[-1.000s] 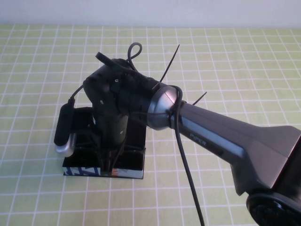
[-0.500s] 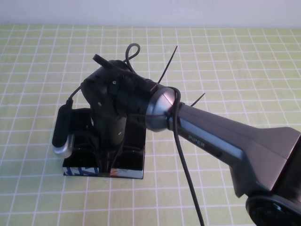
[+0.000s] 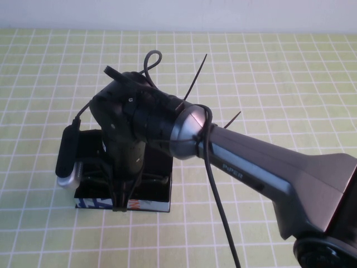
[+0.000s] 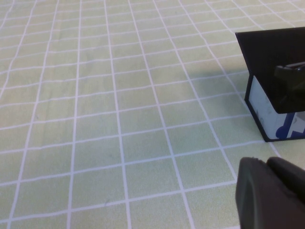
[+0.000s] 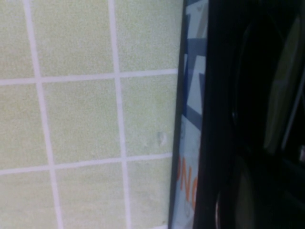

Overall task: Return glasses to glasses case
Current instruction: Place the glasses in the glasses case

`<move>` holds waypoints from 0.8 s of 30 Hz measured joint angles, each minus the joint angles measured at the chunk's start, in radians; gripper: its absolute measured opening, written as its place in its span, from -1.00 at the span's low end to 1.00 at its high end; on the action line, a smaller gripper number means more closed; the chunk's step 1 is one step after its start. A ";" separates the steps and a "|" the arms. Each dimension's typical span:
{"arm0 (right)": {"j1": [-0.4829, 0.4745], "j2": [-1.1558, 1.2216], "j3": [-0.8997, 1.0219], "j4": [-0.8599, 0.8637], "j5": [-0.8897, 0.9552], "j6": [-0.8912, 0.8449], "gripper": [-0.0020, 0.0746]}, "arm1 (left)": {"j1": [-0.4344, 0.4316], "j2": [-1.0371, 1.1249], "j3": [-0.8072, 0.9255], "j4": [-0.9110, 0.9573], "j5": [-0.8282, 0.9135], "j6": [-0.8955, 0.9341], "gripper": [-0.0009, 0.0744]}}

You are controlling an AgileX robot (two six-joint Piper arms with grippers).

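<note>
The glasses case (image 3: 146,205) is an open black box with a blue, white and orange front edge, at the table's middle left. The black glasses (image 3: 159,180) lie inside it, mostly hidden by my right arm. My right gripper (image 3: 121,202) points straight down over the case's front edge. The right wrist view shows the printed edge (image 5: 189,143), the black rim and a tinted lens (image 5: 288,95) inside. The left wrist view shows the case (image 4: 267,114) from the side, with its black lid (image 4: 267,52) raised. My left gripper (image 4: 267,164) is shut and empty, low over the cloth beside the case.
A green checked tablecloth (image 3: 268,84) covers the table. The right arm's cable (image 3: 220,212) hangs down toward the front. A silver and black camera block (image 3: 67,162) on the right wrist hangs over the case's left side.
My right gripper and wrist have shifted a little left and toward the case's front edge. The case has not moved.
</note>
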 joint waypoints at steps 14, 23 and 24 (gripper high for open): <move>0.000 0.025 0.000 0.004 0.000 0.002 -0.92 | 0.000 0.000 0.000 0.000 0.000 0.000 -0.98; 0.000 0.027 0.000 0.008 0.000 0.002 -0.92 | 0.000 0.000 0.000 0.000 0.000 0.000 -0.98; 0.000 0.027 0.000 0.008 0.000 0.002 -0.91 | 0.000 0.000 0.000 0.000 0.000 0.000 -0.98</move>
